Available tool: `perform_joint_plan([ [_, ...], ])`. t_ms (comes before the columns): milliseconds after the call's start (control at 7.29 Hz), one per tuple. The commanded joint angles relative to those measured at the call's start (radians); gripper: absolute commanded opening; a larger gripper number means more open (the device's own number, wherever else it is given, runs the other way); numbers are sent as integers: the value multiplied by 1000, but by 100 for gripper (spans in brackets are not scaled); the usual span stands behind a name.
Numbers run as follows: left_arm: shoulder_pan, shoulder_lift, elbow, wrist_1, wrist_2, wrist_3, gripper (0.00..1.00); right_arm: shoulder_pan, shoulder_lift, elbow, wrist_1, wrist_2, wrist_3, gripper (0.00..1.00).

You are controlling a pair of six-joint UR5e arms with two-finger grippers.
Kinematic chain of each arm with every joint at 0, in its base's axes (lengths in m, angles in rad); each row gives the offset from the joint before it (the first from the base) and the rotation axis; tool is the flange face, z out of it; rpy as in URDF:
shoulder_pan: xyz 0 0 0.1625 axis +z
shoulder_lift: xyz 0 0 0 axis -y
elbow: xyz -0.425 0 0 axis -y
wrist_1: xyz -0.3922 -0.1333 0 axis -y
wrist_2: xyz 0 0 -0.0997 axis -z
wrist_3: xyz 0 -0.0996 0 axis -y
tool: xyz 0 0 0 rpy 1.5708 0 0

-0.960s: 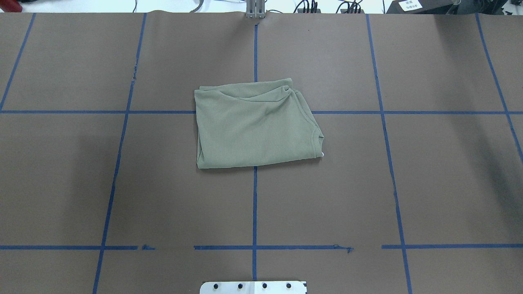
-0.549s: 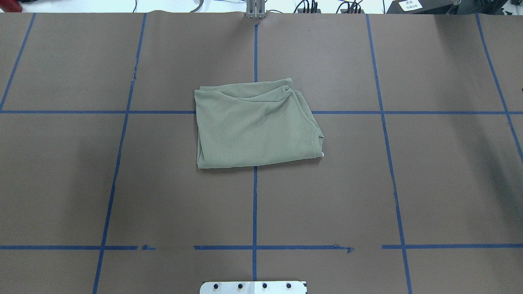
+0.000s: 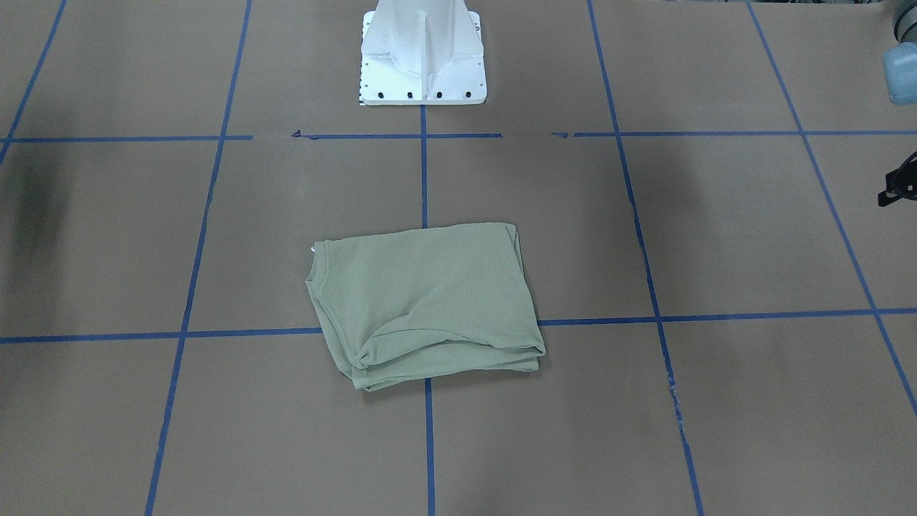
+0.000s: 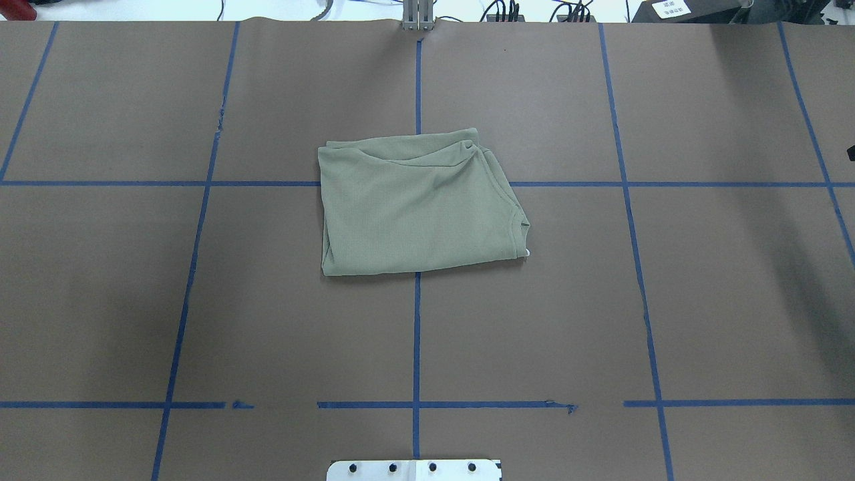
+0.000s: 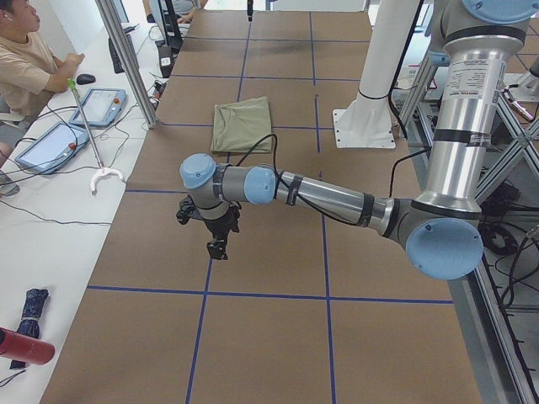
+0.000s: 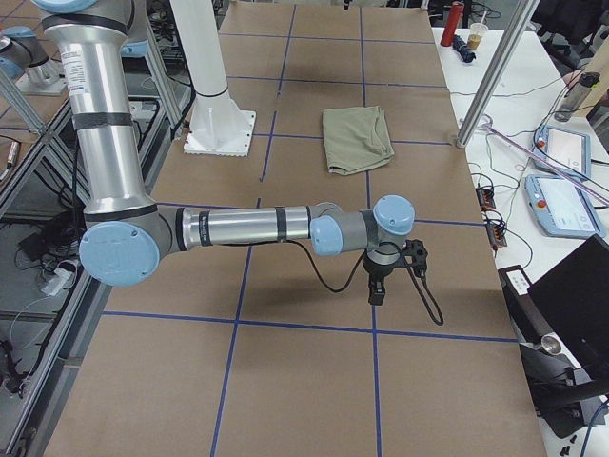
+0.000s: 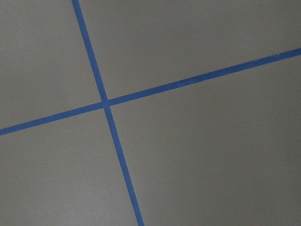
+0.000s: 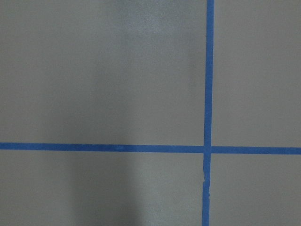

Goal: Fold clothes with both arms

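Observation:
The clothes are one sage-green shirt, folded into a rough rectangle and lying flat at the table's middle. A white tag peeks out at its collar corner. Both arms are far from it, out towards the table's ends. The left gripper hangs over bare brown paper near the table's left end. The right gripper hangs near the right end. I cannot tell whether either is open or shut. Both wrist views show only paper and blue tape lines.
The white base pedestal stands on the robot's side of the shirt. Blue tape lines grid the brown table cover. A person sits beside tablets at a side desk.
The shirt has not moved. A small dark part of the right arm now shows at the overhead view's right edge.

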Motion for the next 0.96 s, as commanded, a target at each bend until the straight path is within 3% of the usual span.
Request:
perform_joint_plan([
  [0, 1, -13, 4, -3, -8, -5, 100, -1, -25, 13, -2, 5, 3, 100],
  [549, -6, -18, 5, 5, -5, 3, 100, -3, -89, 7, 15, 63, -7, 100],
  [823, -35, -22, 71, 3, -15, -1, 100, -3, -105, 10, 16, 92, -9, 100],
])
